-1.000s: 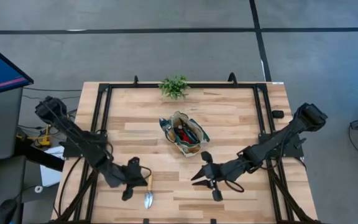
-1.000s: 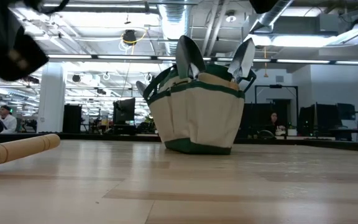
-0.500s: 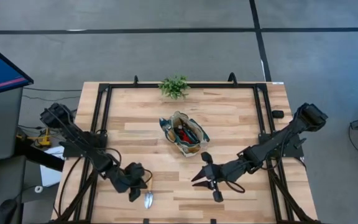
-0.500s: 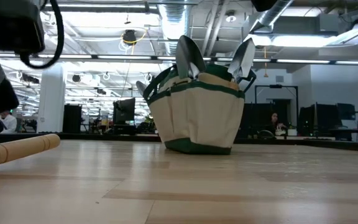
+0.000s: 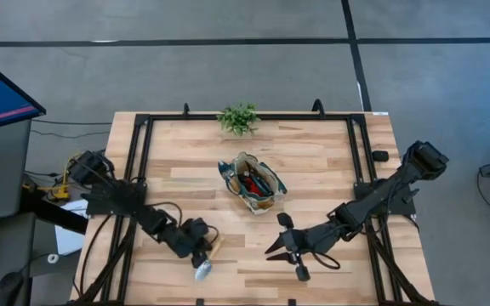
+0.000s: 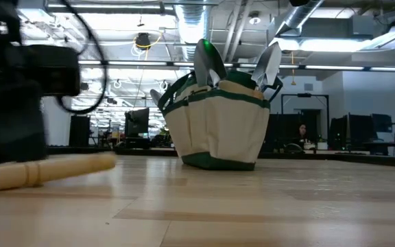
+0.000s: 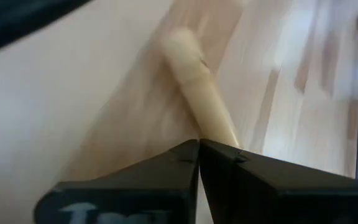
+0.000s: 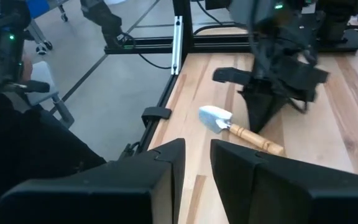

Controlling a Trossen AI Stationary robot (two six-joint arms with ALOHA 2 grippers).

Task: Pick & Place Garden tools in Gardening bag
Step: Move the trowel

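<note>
Left gripper [image 5: 201,252] pinched on trowel [image 5: 208,258], silver blade and pale wooden handle, flat on surface [image 5: 313,161] near front edge; right gripper [image 5: 281,240] spread and unladen, high over surface; tan green-trimmed bag [image 5: 256,183] at centre.
</note>
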